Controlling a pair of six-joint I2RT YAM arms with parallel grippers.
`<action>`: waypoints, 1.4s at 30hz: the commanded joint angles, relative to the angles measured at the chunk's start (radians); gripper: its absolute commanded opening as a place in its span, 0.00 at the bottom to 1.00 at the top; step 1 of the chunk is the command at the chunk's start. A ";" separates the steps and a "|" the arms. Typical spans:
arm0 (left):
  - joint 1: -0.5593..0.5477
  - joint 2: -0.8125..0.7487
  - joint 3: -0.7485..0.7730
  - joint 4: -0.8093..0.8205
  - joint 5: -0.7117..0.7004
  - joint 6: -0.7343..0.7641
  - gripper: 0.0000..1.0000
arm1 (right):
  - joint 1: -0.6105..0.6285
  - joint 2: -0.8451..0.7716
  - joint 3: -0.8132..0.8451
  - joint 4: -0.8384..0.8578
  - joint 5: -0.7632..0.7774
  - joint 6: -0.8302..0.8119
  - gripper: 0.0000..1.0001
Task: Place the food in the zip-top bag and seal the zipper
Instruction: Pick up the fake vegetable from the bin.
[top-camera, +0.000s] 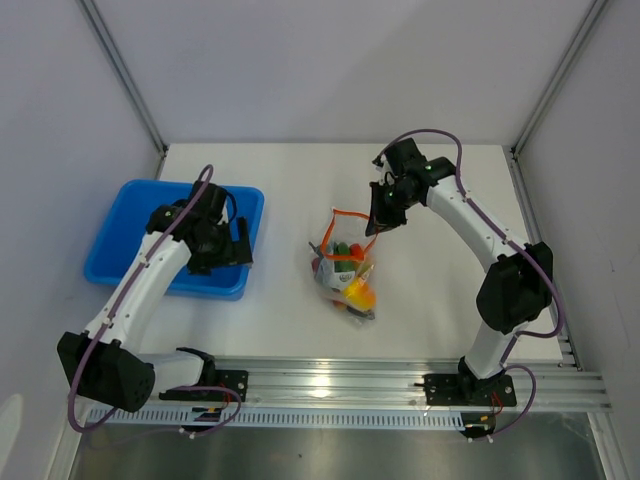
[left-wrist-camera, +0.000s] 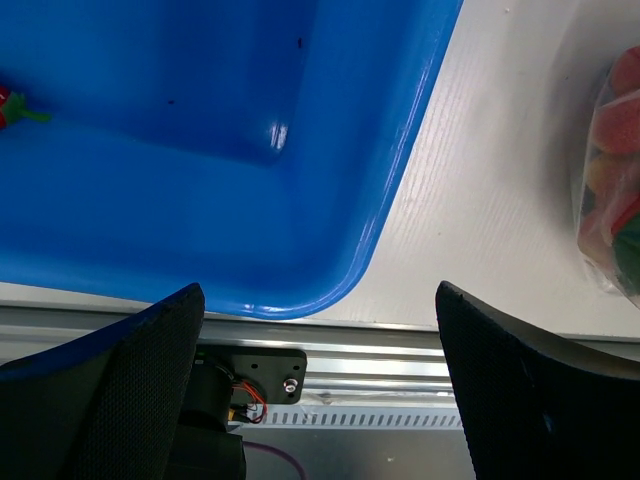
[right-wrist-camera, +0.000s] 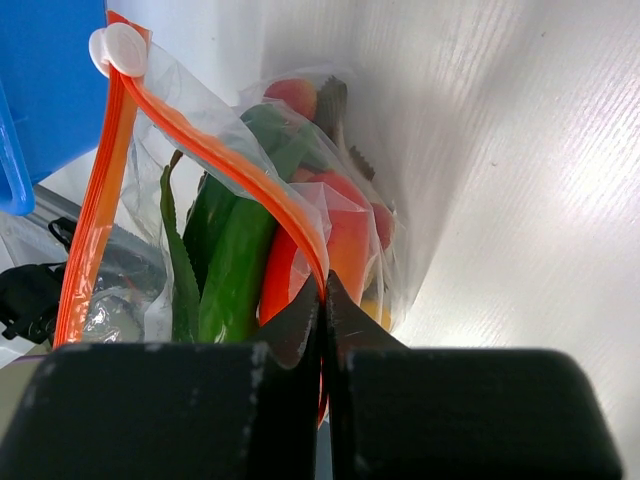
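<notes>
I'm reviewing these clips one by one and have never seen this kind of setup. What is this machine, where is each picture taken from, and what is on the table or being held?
These are two robot arms bolted at the table's near edge. One picture looks down from above; the other two come from cameras on each wrist. The right gripper is shut on the zipper, the orange strip along the mouth of the zip-top bag, which already holds toy food: green peppers, red and yellow pieces. The left gripper hangs open and empty over the blue tray, where one small red piece remains. The bag's mouth looks unsealed.
</notes>
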 joint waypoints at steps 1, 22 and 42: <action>0.011 -0.004 -0.008 0.002 0.022 0.009 0.98 | 0.010 0.016 0.042 -0.014 0.009 0.005 0.00; 0.066 0.031 -0.061 0.017 -0.013 0.033 0.99 | 0.013 0.039 0.065 -0.020 0.013 0.004 0.00; 0.196 0.075 0.015 0.014 -0.087 0.061 0.99 | 0.011 0.063 0.085 -0.014 0.006 -0.009 0.00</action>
